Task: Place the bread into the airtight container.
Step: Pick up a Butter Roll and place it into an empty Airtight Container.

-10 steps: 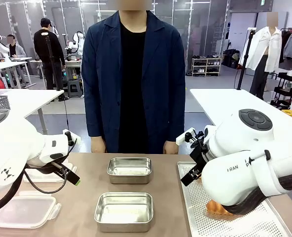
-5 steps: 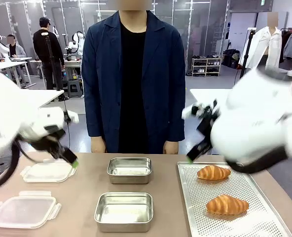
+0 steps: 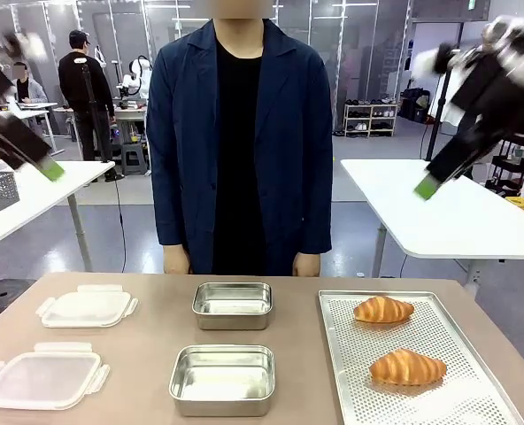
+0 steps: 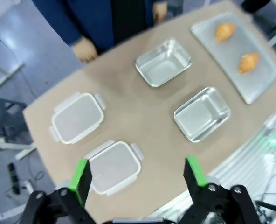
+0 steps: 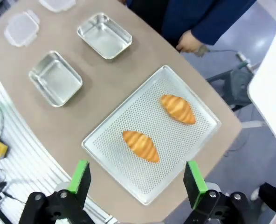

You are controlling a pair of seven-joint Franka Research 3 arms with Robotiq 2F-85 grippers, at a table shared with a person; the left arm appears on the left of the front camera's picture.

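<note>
Your left gripper [image 4: 137, 179] and right gripper [image 5: 137, 181] hang high, jaws wide apart. Bread [image 5: 140, 145] lies on the tray [image 5: 184, 144], beside steel containers [image 5: 56, 78].

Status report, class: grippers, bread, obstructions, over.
Left gripper and right gripper open, high over table. Far bread, near bread on tray. Far container, near container empty. Nothing obstructing.

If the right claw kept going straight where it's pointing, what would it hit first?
Probably the tray, on or beside the bread nearer the right gripper; depth is unclear.
</note>
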